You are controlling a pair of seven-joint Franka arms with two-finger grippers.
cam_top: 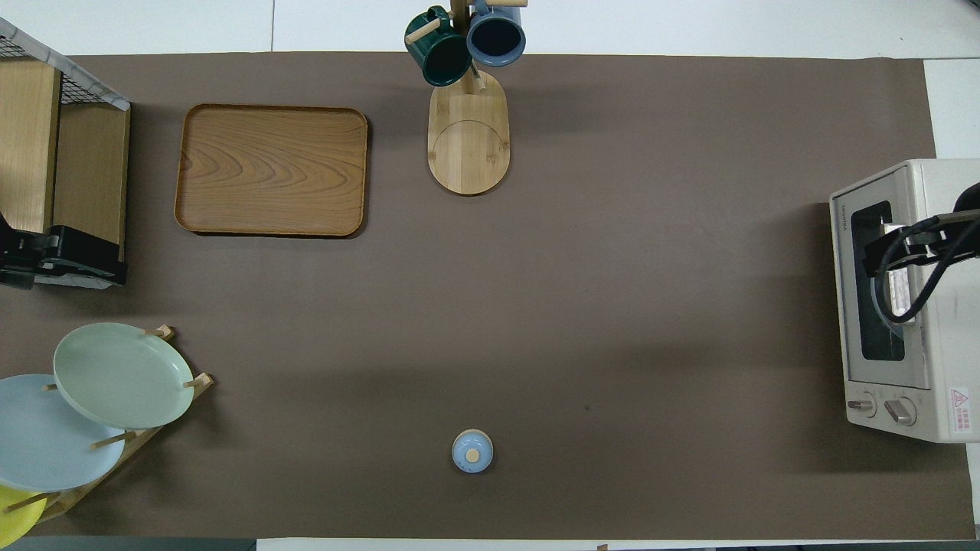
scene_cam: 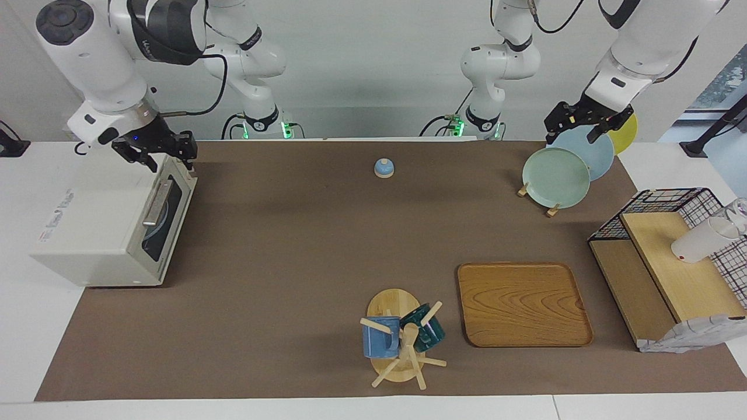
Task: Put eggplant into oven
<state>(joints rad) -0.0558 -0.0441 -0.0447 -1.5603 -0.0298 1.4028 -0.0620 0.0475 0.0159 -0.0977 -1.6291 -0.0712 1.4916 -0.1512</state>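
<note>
The cream-white oven (scene_cam: 87, 233) stands at the right arm's end of the table with its dark glass door shut and its bar handle (scene_cam: 157, 201) showing; it also shows in the overhead view (cam_top: 942, 344). The eggplant is not in view anywhere. A pale round shape shows dimly through the door glass. My right gripper (scene_cam: 169, 160) hangs open and empty just above the oven's top front edge, over the handle; it also shows in the overhead view (cam_top: 892, 249). My left gripper (scene_cam: 573, 133) is open and empty, raised over the plate rack (scene_cam: 551, 207).
Green (scene_cam: 555, 177), blue and yellow plates stand in the rack at the left arm's end. A wire and wood shelf (scene_cam: 671, 274) holds a white cup. A wooden tray (scene_cam: 522, 303), a mug tree with two mugs (scene_cam: 400, 338) and a small blue bell (scene_cam: 383, 168) are on the brown mat.
</note>
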